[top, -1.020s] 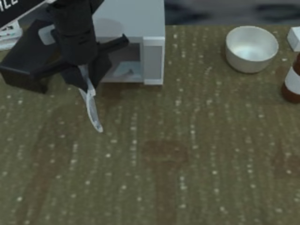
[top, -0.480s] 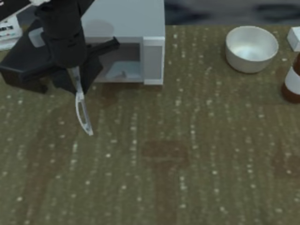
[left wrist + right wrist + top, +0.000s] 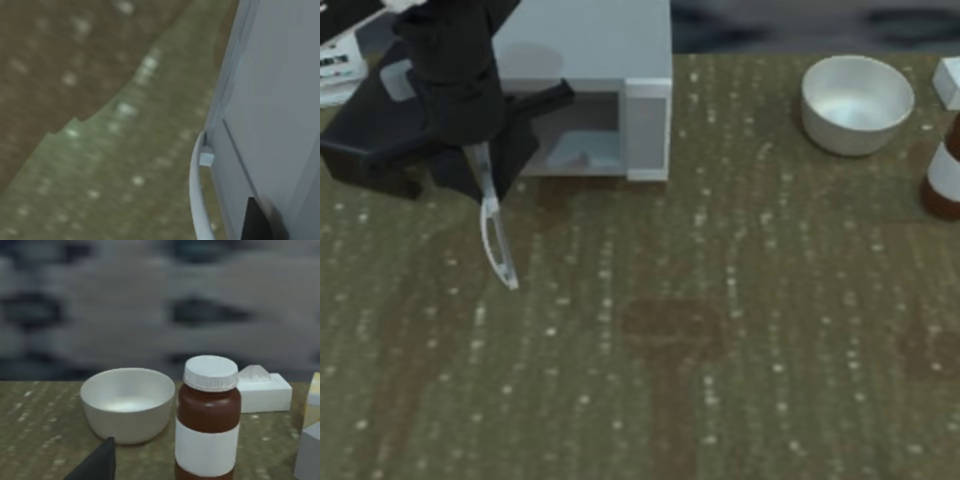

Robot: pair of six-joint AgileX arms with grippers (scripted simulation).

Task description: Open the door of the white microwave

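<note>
The white microwave [image 3: 590, 40] stands at the table's back left with its grey control panel [image 3: 648, 130] on the right of its front. Its door [image 3: 495, 235] is swung out toward the table's front, seen edge-on, and the cavity [image 3: 585, 135] is exposed. My left gripper [image 3: 480, 160] hangs over the door's upper part, shut on it. In the left wrist view the door [image 3: 280, 100] fills the right side. Its curved white handle [image 3: 195, 200] lies beside one dark fingertip [image 3: 256, 220]. A dark part of my right gripper [image 3: 97, 464] shows in the right wrist view only, near the bowl.
A white bowl [image 3: 855, 100] sits at the back right, with a brown white-capped bottle [image 3: 945, 175] and a white box [image 3: 948, 80] at the right edge. A black box with white lettering [image 3: 350, 20] lies at the back left. Patterned tablecloth covers the middle and front.
Between one second and half a second ago the door swung further open to the left with my left gripper. Since then nothing has moved.
</note>
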